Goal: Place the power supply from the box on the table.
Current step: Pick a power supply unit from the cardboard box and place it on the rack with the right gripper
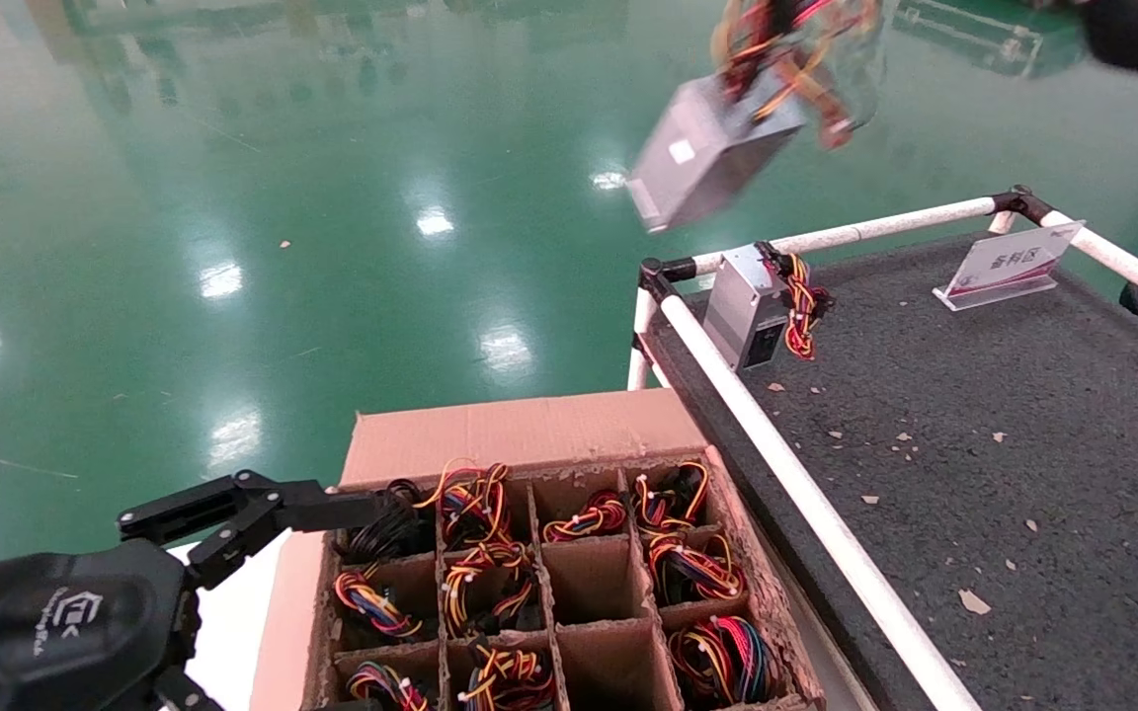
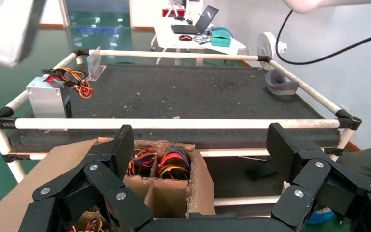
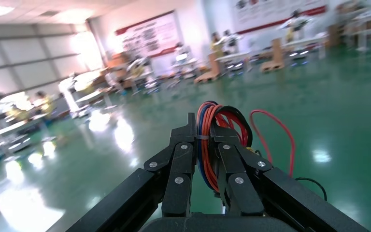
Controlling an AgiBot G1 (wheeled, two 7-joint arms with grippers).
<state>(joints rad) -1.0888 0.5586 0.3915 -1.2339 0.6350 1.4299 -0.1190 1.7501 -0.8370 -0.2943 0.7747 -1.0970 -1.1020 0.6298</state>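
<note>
Silver power supply (image 1: 702,158) aloft, hung by its wire bundle (image 3: 212,140) from the right gripper (image 3: 204,145), whose fingers are clamped on the wires.
Unit hangs tilted and clear of the box (image 1: 569,583), above and just outside the table's (image 1: 1023,434) far rail (image 1: 865,232), over the green floor. Second silver unit (image 1: 747,306) already sits in that corner. Judgement: carry it inward over the dark top and past the parked unit, lower slowly so the case lands flat, release only once it rests. Risk: swinging on the wires. Left gripper (image 2: 200,159) idles, fingers spread, beside the box.
</note>
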